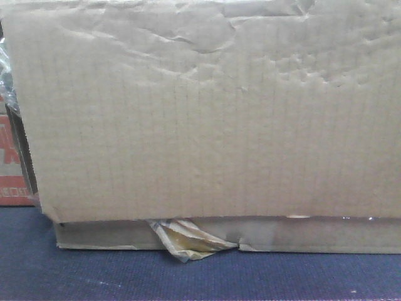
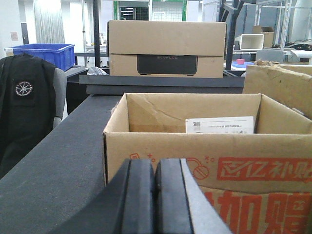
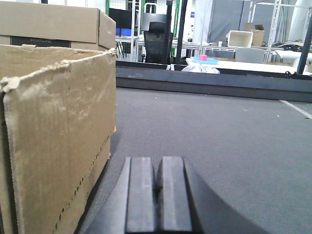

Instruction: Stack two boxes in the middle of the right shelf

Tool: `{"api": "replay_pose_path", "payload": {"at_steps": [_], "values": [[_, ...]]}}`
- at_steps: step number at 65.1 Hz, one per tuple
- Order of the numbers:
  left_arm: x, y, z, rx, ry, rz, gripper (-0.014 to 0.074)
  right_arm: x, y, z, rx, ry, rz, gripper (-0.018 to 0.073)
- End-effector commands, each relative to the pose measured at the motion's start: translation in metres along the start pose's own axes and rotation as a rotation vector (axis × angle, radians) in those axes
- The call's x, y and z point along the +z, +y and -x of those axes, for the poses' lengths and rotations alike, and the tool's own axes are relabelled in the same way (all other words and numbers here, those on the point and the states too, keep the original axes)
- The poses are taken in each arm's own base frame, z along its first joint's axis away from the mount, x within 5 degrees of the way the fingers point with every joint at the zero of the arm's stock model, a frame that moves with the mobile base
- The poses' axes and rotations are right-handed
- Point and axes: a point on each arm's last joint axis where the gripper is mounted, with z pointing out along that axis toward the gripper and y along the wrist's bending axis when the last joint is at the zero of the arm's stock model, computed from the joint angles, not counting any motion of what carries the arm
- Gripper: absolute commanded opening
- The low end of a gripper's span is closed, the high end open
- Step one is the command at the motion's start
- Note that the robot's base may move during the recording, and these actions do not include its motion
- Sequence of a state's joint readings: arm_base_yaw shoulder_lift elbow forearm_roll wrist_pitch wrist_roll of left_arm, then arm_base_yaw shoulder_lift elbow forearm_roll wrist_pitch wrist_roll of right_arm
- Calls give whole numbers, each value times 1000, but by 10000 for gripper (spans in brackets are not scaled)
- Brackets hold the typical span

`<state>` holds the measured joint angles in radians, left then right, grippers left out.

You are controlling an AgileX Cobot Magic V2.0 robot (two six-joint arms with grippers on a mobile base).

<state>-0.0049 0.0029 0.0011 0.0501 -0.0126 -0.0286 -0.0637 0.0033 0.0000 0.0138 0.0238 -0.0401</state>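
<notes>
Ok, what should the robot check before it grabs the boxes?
1. Left gripper empty: ok, shut on nothing.
2. Right gripper empty: ok, shut on nothing.
3. Jaws opened for a grasp: not ok, both pairs shut.
4. Plain tan box close by: ok, standing on the table straight ahead.
5. Second box ready: cannot tell; the red-printed box has an open top.
6. Shelf located: cannot tell, no view shows it clearly.

Left pincer, right pincer: closed.
</notes>
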Motion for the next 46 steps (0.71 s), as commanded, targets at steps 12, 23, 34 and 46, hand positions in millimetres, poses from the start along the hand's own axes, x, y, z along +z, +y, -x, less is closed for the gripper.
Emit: {"api": "replay_pose_path", "payload": {"at_steps": [12, 23, 34, 46], "values": [[0, 0, 3, -2, -26, 2, -111, 0, 0, 2, 3, -20, 2, -161], [0, 0, 3, -2, -26, 2, -111, 0, 0, 2, 3, -20, 2, -161], [0, 0, 4, -2, -41, 1, -111, 0, 0, 2, 3, -20, 2, -161], [-2, 0, 10, -105, 35, -1, -111, 0, 0, 2, 3, -20, 2, -161]]}}
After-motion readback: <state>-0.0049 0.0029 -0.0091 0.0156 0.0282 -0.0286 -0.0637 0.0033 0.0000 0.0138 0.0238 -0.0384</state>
